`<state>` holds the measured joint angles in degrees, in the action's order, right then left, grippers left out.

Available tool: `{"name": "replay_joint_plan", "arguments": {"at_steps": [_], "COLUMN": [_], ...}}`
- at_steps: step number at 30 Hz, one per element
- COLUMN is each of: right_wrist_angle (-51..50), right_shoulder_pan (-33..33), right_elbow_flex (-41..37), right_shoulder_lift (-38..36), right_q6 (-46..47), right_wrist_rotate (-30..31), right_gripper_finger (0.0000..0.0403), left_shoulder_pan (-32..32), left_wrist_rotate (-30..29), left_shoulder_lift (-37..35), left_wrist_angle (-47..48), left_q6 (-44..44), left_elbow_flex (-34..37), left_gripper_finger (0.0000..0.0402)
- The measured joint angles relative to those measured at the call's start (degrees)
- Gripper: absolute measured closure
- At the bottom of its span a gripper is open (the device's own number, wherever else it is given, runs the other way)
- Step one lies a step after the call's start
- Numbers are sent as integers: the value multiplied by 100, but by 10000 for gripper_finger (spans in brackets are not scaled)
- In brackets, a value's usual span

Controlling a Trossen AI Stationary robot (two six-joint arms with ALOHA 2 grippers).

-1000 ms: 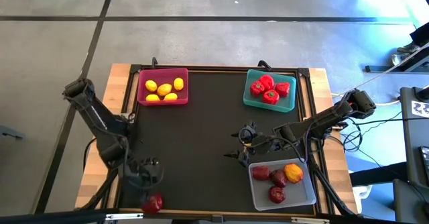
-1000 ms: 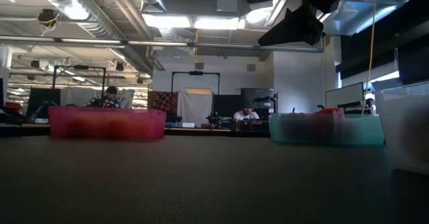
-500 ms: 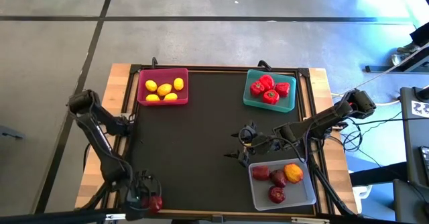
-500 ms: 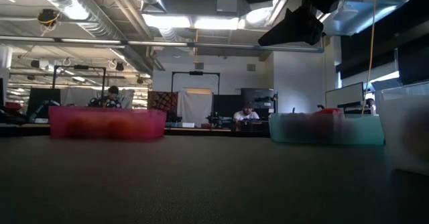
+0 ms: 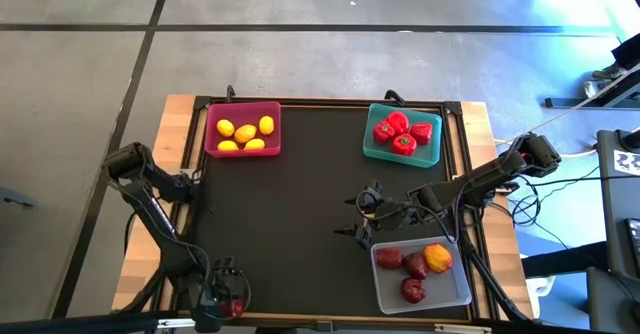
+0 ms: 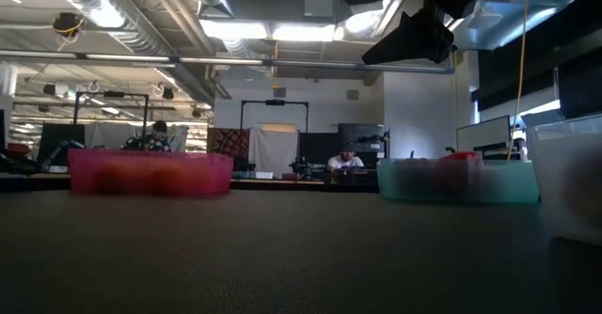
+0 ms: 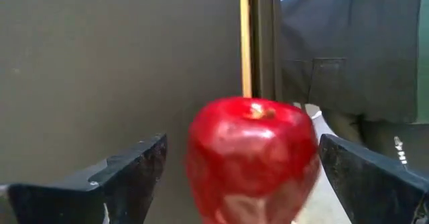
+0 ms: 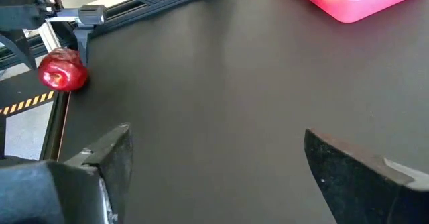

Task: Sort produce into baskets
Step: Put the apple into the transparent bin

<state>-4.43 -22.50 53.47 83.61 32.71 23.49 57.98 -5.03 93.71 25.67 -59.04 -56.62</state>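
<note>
A dark red apple (image 7: 251, 157) rests on the black table near its near left corner. My left gripper (image 7: 242, 147) points steeply down over it and is open. One finger stands on either side of the apple, and a narrow gap shows at each. The high view shows the same gripper (image 5: 222, 294) partly covering the apple (image 5: 233, 307). My right gripper (image 5: 352, 217) hangs open and empty beside the clear basket (image 5: 455, 296), which holds apples and one yellow-orange piece. The pink basket (image 5: 243, 152) holds yellow lemons. The teal basket (image 5: 403, 158) holds red peppers.
A raised dark frame (image 7: 260, 43) and a wooden border edge the table just beyond the apple. The middle of the black mat (image 5: 290, 204) lies bare between the baskets. In the low view, people sit at desks in the room behind the table.
My left gripper has moved toward the table's near edge and come down over the apple at the near left corner, staying open. The apple has not moved. My right arm has kept still.
</note>
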Motion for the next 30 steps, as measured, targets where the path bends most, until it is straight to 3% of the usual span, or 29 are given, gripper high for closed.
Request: {"name": "replay_joint_plan", "arguments": {"at_steps": [5,13,21,30], "right_wrist_angle": [0,-6,-4,14], "right_shoulder_pan": [0,0,2,0], "right_elbow_flex": [0,0,0,0], "right_shoulder_lift": [0,0,0,0], "right_q6": [0,0,0,0], "right_wrist_rotate": [2,-3,2,2], "right_gripper_finger": [52,52,52,52], "left_shoulder_pan": [-71,-60,60,-6], "left_wrist_rotate": [-5,522,799,964], "left_shoulder_lift": [8,9,9,-203], "left_wrist_angle": [-560,-1939,-1881,-1555], "left_q6": [210,-515,-863,-984], "left_elbow_flex": [280,998,1049,1058], "left_gripper_finger": [20,30,105,107]}}
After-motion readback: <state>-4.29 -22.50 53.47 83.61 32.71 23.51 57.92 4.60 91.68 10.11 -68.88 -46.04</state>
